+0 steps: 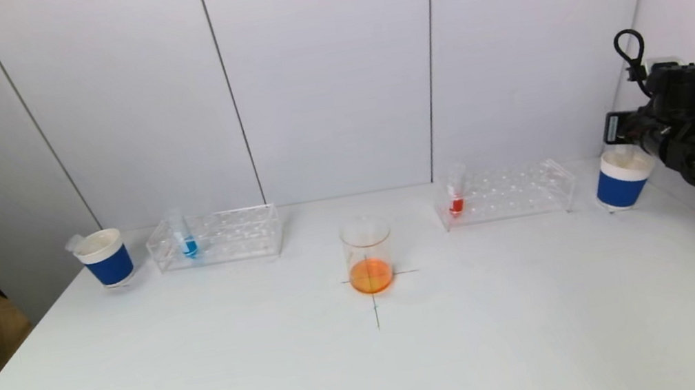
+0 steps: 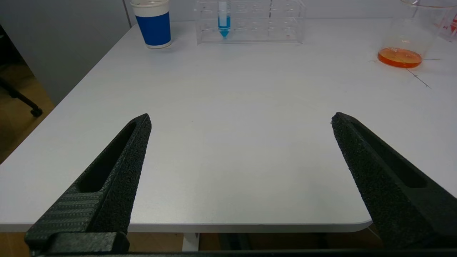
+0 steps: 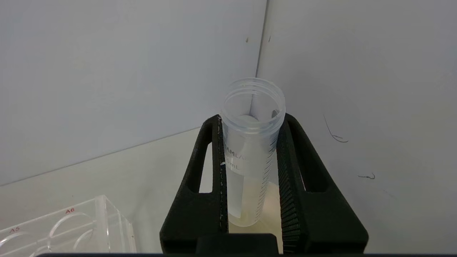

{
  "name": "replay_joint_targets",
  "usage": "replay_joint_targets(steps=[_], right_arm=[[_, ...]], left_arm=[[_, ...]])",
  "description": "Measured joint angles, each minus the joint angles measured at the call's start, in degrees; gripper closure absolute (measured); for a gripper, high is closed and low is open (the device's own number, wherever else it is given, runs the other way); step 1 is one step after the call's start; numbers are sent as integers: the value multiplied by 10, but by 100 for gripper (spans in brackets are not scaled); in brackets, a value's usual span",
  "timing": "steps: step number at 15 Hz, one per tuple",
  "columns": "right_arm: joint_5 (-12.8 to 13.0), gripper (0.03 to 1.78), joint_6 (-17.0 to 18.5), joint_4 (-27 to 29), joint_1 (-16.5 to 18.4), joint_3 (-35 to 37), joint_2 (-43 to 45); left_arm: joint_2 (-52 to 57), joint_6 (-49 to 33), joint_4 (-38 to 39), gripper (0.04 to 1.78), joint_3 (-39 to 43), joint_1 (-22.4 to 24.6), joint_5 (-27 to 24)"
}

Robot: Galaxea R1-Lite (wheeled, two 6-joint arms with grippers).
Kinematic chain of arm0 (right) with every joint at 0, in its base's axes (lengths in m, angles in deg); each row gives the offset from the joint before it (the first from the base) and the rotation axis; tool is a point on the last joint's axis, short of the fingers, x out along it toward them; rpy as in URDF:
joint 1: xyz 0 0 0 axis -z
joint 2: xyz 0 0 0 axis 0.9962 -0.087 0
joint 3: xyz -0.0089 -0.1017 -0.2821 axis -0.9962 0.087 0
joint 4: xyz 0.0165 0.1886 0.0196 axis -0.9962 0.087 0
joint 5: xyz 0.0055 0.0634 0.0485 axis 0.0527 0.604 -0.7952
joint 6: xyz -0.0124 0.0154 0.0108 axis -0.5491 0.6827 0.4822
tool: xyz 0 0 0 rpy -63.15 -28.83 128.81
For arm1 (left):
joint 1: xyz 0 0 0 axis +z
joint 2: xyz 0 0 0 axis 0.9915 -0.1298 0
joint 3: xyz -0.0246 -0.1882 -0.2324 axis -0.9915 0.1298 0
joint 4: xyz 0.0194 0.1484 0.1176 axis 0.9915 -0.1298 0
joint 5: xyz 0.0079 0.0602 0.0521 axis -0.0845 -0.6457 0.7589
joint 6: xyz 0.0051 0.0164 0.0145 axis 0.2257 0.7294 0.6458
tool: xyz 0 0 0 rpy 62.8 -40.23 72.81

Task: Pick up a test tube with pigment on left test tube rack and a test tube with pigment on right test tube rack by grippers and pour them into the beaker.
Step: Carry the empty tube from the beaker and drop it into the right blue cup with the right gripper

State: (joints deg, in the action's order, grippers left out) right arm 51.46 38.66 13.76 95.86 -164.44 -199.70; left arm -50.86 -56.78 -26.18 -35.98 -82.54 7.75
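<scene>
Fingers [image 3: 285, 171] of the right gripper [image 3: 251, 167] are clamped on either side of an empty clear plastic test tube [image 3: 251, 142], which stands upright with its open threaded mouth up and its lower end over, or just inside, the blue-banded white paper cup at the table's right edge [image 1: 620, 179]; I cannot tell whether it touches the cup. Fingers [image 2: 117, 171] of the left gripper [image 2: 241, 119] are spread wide with nothing between them, hovering above the near edge of the white table [image 2: 232, 142], well short of everything on it. Ahead of that gripper, at the far left, the clear acrylic left rack [image 1: 215, 238] holds an upright tube of blue pigment [image 1: 187, 238], its long axis vertical, so I judge the left arm must reach forward and close on it from the side. Central on a marked cross stands the glass beaker with orange liquid [image 1: 368, 254]. Far right, the matching right rack [image 1: 506, 193] holds an upright tube of red pigment [image 1: 456, 195], nearer the right arm. A second blue-banded cup [image 1: 106, 256] sits beyond the left rack's outer end. White wall panels close the space behind.
</scene>
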Motion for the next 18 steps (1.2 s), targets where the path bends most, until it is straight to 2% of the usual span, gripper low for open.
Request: replay_joint_targets(steps=[2, 5, 8, 18], right_arm=[[0, 135, 1, -9, 0, 14, 0], [0, 135, -2, -65, 0, 60, 0], [0, 135, -2, -86, 3, 89, 4], [0, 135, -1, -89, 11, 111, 14]], left_arm=[[0, 0, 0, 6, 0, 0, 0], [0, 0, 0, 6, 0, 0, 0], [0, 0, 0, 6, 0, 0, 0], [0, 0, 0, 6, 0, 0, 0]])
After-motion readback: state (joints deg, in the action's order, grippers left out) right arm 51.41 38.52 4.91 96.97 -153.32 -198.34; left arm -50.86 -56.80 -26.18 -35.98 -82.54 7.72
